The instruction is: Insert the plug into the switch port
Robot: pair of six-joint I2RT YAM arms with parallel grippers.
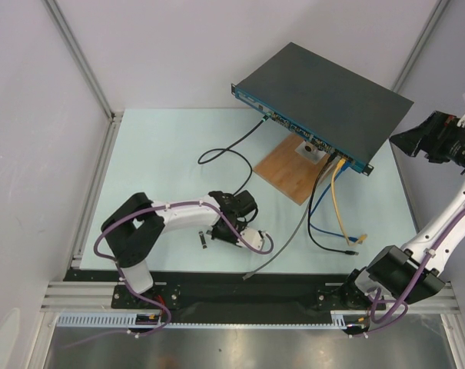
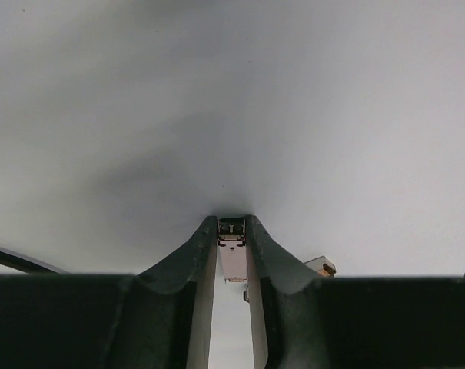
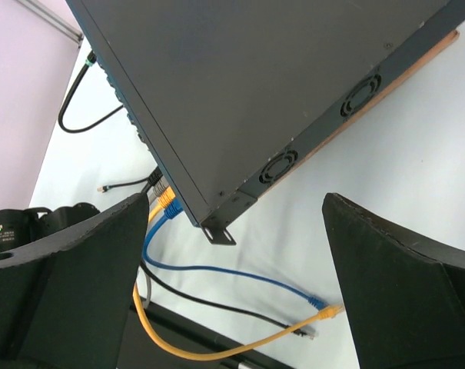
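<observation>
Low over the bench toward 7 o'clock, the left gripper is clamped on the small metal plug pinched between its fingers, while the switch sits at 1 o'clock, the right gripper gaping wide beside its 3 o'clock end.
</observation>
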